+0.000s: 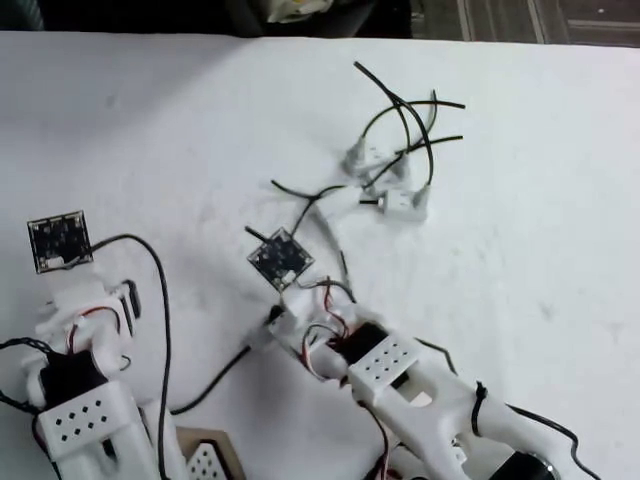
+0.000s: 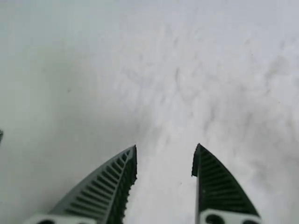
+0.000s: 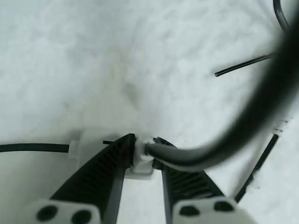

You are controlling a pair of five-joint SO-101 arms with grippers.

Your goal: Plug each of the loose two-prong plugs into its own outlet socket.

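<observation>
My right gripper (image 3: 145, 140) is shut on a small white plug (image 3: 140, 156), whose thick black cable (image 3: 224, 144) sweeps off past the camera. The plug sits against a white outlet socket (image 3: 86, 142), which trails a thin black lead (image 3: 32, 148). I cannot tell whether the prongs are inside it. In the high view this gripper (image 1: 282, 320) is low on the table just left of centre. Further white plugs (image 1: 362, 157) and a socket block (image 1: 405, 205) lie tangled in black wires at the upper right. My left gripper (image 2: 167, 147) hangs open over bare white table.
The left arm (image 1: 80, 400) stands at the lower left with a black cable (image 1: 160, 300) looping beside it. Loose black wire ends (image 3: 243, 65) lie close to the right gripper. A brown base plate (image 1: 205, 455) sits at the front edge. The table's far left is open.
</observation>
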